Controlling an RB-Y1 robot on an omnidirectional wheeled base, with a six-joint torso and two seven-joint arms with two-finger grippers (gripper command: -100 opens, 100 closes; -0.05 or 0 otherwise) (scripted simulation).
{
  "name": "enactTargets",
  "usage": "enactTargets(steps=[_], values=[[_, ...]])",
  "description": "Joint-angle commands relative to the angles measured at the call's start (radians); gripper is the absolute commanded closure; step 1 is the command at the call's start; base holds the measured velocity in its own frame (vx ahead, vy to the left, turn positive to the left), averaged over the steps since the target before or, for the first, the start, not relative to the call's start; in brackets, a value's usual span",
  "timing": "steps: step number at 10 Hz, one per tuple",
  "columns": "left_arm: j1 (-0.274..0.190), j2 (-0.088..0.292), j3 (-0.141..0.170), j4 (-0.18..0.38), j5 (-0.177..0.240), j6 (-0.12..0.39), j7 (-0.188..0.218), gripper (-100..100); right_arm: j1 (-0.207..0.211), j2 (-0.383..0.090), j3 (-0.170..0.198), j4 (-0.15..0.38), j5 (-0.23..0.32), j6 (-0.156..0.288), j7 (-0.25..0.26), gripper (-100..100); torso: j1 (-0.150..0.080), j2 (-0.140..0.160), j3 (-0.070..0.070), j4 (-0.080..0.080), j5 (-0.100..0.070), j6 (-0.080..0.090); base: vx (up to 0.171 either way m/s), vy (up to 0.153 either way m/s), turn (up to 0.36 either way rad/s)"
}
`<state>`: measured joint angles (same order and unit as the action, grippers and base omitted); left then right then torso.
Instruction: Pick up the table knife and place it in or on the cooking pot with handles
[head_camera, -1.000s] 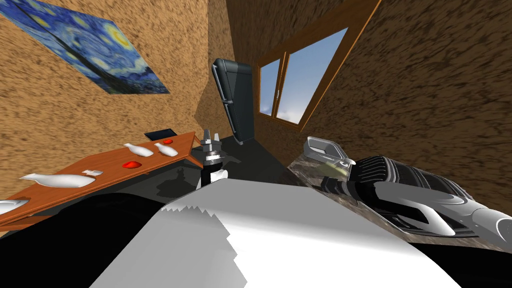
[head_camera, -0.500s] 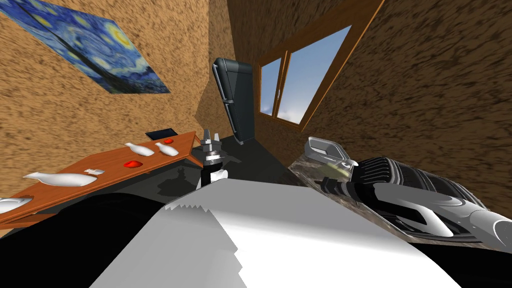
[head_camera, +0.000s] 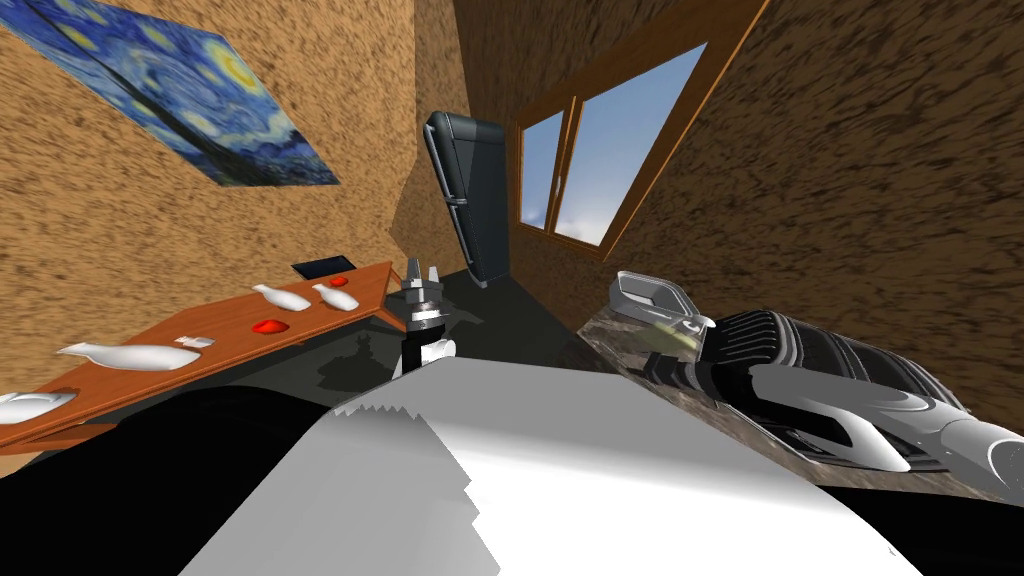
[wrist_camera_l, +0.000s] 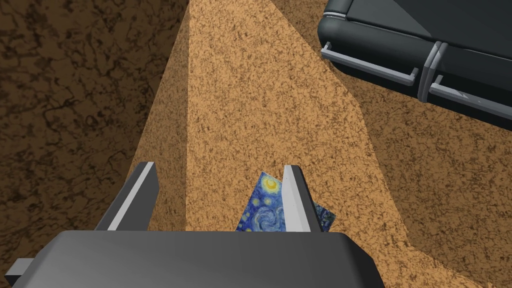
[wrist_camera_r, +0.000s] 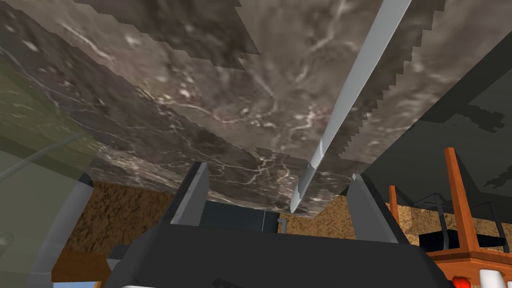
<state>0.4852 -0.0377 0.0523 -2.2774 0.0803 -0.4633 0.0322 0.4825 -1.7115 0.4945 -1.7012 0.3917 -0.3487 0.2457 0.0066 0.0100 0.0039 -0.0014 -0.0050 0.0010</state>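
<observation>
Right wrist view — right claw (wrist_camera_r: 278, 172) wide by table knife (wrist_camera_r: 350, 90) on marble counter (wrist_camera_r: 200, 75) — left claw (wrist_camera_l: 220, 167) wide

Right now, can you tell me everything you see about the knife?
The knife is long, thin and plain light grey, narrowing to a point. It lies on the dark marbled counter, its point near the counter's edge, aimed at the right gripper, whose open fingers stand apart from it.
</observation>
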Motion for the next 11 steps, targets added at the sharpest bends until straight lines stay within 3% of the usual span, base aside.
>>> enactTargets(steps=[1,2,3,4,5,7,8,9,11], values=[[0.0,0.0,0.0,0.0,0.0,0.0,0.0,0,-0.007,0.015,0.0,0.029,0.018,0.021,0.017,-100,0.0,0.0,0.0,0.0,0.0,0.0,-0.115,0.066,-0.017],[0.0,0.0,0.0,0.0,0.0,0.0,0.0,0,-0.011,0.022,-0.004,0.048,0.028,0.035,0.028,-100,0.001,0.001,0.001,0.0,0.0,0.0,-0.165,0.073,-0.019],[0.0,0.0,0.0,0.0,0.0,0.0,0.0,0,-0.002,0.018,-0.008,0.039,0.017,0.021,0.025,-100,0.002,0.004,0.002,0.001,0.0,0.0,-0.082,0.03,-0.011],[0.0,0.0,0.0,0.0,0.0,0.0,0.0,0,-0.002,0.019,-0.009,0.041,0.018,0.024,0.029,0,0.0,0.0,0.001,0.0,0.0,0.0,-0.013,0.006,-0.002],[0.0,0.0,0.0,0.0,0.0,0.0,0.0,0,0.0,0.047,-0.001,0.057,0.026,0.029,0.037,-100,-0.002,-0.004,-0.002,-0.001,0.0,0.0,0.017,0.007,0.086],[0.0,0.0,0.0,0.0,0.0,0.0,0.0,0,0.003,0.082,0.008,0.078,0.036,0.036,0.048,-100,-0.003,-0.009,-0.005,-0.002,-0.001,-0.001,0.046,-0.001,0.096],[0.0,0.0,0.0,0.0,0.0,0.0,0.0,0,-0.001,0.073,0.008,0.071,0.035,0.034,0.041,-100,-0.003,-0.01,-0.006,-0.002,-0.001,-0.001,0.022,0.002,0.013],[0.0,0.0,0.0,0.0,0.0,0.0,0.0,0,0.001,0.074,0.008,0.072,0.035,0.035,0.044,100,-0.003,-0.009,-0.005,-0.002,-0.001,0.0,0.0,0.0,0.0],[0.0,0.0,0.0,0.0,0.0,0.0,0.0,0,0.001,0.075,0.009,0.071,0.034,0.034,0.043,100,-0.004,-0.008,-0.004,-0.002,-0.001,-0.001,0.0,0.0,0.0]])
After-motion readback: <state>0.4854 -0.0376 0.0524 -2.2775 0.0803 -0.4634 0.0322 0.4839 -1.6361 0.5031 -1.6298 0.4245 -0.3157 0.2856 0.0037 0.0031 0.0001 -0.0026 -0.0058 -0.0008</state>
